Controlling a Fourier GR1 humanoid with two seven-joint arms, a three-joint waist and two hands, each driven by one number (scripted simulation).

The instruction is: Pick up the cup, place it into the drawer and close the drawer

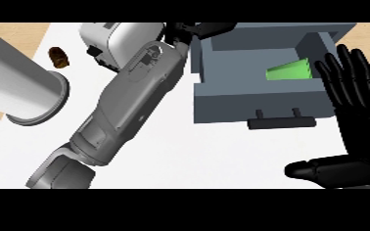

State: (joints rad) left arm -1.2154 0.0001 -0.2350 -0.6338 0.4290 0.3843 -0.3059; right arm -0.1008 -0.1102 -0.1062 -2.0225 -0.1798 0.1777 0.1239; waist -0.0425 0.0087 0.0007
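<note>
- Inside the open drawer [245,105], at its right, lies the green cup [292,71].
- Left of it: white appliance [115,36], grey cylinder [25,85], brown lump [59,57].
- Left hand [189,31] at the drawer's far corner is cut off; grasp unreadable.
- Right hand [352,125], released, overlaps the drawer's right edge.

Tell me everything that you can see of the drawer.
The drawer is a grey-blue box with plain matte walls, standing open on the white counter. Its front carries a black bar handle on two short posts. Inside, near the right wall, is the green cup. The left hand is at its far left corner; whether it touches cannot be judged. The open right hand hides part of its right side.
</note>
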